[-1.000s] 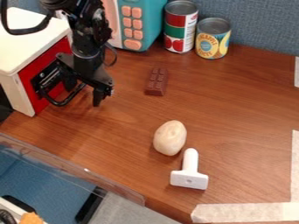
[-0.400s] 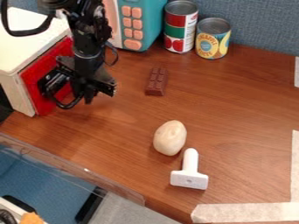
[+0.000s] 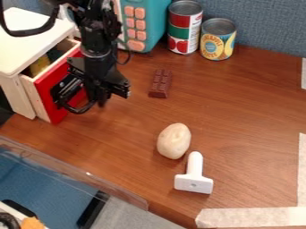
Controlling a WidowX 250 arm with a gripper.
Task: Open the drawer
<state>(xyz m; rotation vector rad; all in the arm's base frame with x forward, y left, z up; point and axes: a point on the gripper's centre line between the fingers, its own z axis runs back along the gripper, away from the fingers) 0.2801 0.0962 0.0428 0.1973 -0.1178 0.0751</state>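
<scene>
Red-fronted drawer (image 3: 48, 97): partly out of the white cabinet (image 3: 30, 39) at the left; its pale side wall shows, and something yellow (image 3: 39, 65) lies inside.
Black loop handle (image 3: 78, 110): on the drawer's front, curving out beneath the arm.
Pincer (image 3: 99, 99): hanging close by the handle, just in front of the drawer; it is nearly closed, and it has hold of the handle.
Step at the drawer: the pull looks to be in hand, past the first release from the cabinet and short of a wide opening, by my judgement.
Next pull: more travel straight out from the cabinet, low and level, keeping the pincer engaged with the loop so it does not slip off; then a clean backing away from the handle.
Drawer since the earlier frames: in the first its front sat flush with the cabinet; a little later it had barely come forward; now there is a plain gap behind it and the inside can be seen.
Arm since then: it has shifted outward along with the handle, away from the cabinet.
Bench (image 3: 251, 103): the chocolate bar (image 3: 160, 83), the pale egg-shaped object (image 3: 174, 141) and the white T-shaped tool (image 3: 193, 182) lie where they did.
</scene>
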